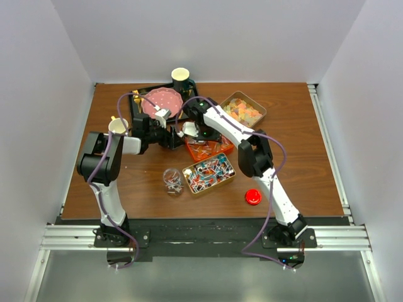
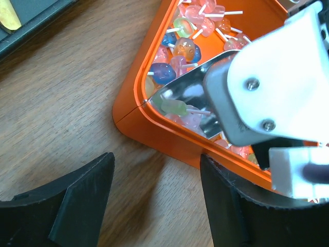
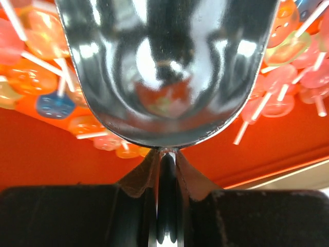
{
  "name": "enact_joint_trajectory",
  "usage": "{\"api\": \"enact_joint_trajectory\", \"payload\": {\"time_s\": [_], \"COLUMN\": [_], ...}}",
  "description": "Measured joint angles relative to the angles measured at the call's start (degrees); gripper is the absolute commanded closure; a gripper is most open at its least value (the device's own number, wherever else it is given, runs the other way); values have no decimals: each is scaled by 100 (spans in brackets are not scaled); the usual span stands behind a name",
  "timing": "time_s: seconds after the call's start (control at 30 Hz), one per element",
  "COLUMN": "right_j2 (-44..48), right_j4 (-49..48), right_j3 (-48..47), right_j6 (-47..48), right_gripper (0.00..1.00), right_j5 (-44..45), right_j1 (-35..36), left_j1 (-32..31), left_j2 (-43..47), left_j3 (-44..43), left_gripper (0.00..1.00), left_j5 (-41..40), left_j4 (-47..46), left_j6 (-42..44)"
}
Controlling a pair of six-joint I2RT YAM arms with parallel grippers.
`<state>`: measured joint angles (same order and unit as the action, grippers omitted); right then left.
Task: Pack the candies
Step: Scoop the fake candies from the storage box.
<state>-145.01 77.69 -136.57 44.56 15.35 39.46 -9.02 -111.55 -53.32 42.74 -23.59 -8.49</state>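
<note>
Wood surface [image 1: 302, 176]: your right pincer [image 3: 163, 157] grips the scoop [image 3: 164, 67], so dig low under candies [image 2: 180, 49]; left pincer [image 2: 157, 190] open by tray [image 2: 154, 131].

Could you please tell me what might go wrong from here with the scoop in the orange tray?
1. The green lollipop sits at the lip of the scoop, which the right gripper clamps by its handle; it may slide off on lifting.
2. The open left gripper stands close beside the orange tray at its corner and may nudge it.
</note>
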Motion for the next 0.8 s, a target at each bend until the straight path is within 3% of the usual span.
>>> {"api": "enact_joint_trajectory", "payload": {"time_s": [0.33,0.67,0.8], "right_j2": [125,304,643], "right_j4": [-55,-323,-835], "right_j3": [306,404,1045], "right_j6": [-680,-970,-968], "right_gripper": [100,100,100], "right_j5": [-1054,-2063,-2455], "right_j1": [-203,-345,-431], "left_j1": [50,192,280], "left_j2": [22,321,422], "left_j3": [-9,-271,-361], "left_gripper": [26,25,22], "left_j5": [87,203,236], "left_j4": [90,1484,1897], "left_j6": [13,518,640]}}
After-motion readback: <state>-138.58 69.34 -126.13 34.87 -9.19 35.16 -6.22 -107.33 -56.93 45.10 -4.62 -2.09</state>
